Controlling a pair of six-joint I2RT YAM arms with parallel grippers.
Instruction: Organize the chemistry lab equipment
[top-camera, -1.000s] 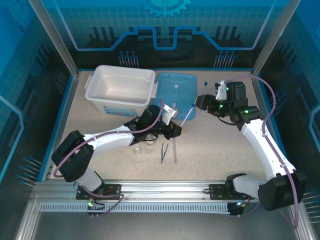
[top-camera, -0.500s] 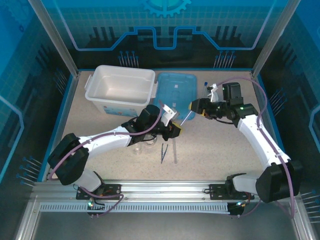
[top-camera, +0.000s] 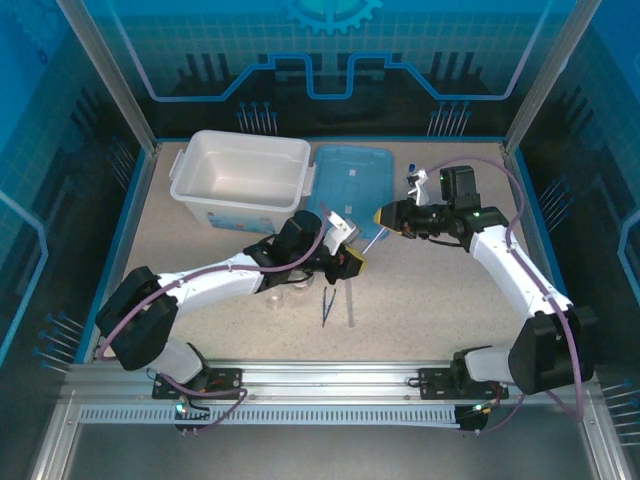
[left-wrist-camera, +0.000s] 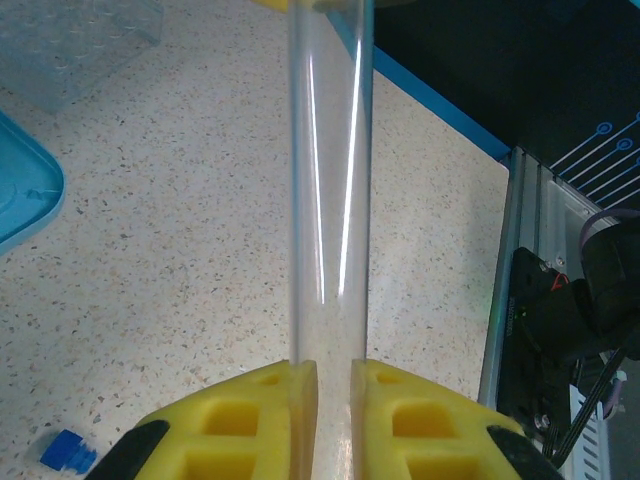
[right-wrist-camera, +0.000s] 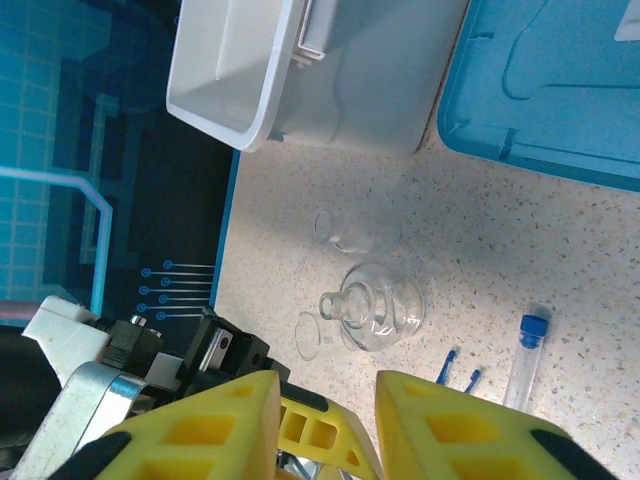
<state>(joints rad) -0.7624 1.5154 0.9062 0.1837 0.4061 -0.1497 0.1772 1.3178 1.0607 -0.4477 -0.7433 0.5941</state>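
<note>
Left wrist view is showing the left gripper (left-wrist-camera: 333, 378) pinching a clear tube (left-wrist-camera: 330, 180) between its yellow pads, with the tube running straight away from them over the speckled table (left-wrist-camera: 180, 250). In the top view that tube is slanting up toward the light-blue lid (top-camera: 365, 165), and the right gripper (top-camera: 384, 216) is sitting at its far end. Right wrist view is showing the right fingers (right-wrist-camera: 440, 420) standing apart with a gap and no tube visible between them; I cannot tell whether they are touching it. The tube is looking light, stiff, slick and breakable. I judge a gentle pinch near its far end safest, with no twisting between the two grips. Compared with a second ago, the right arm is now reaching in from the right side and its fingers are narrowing. The left grip is staying unchanged.
</note>
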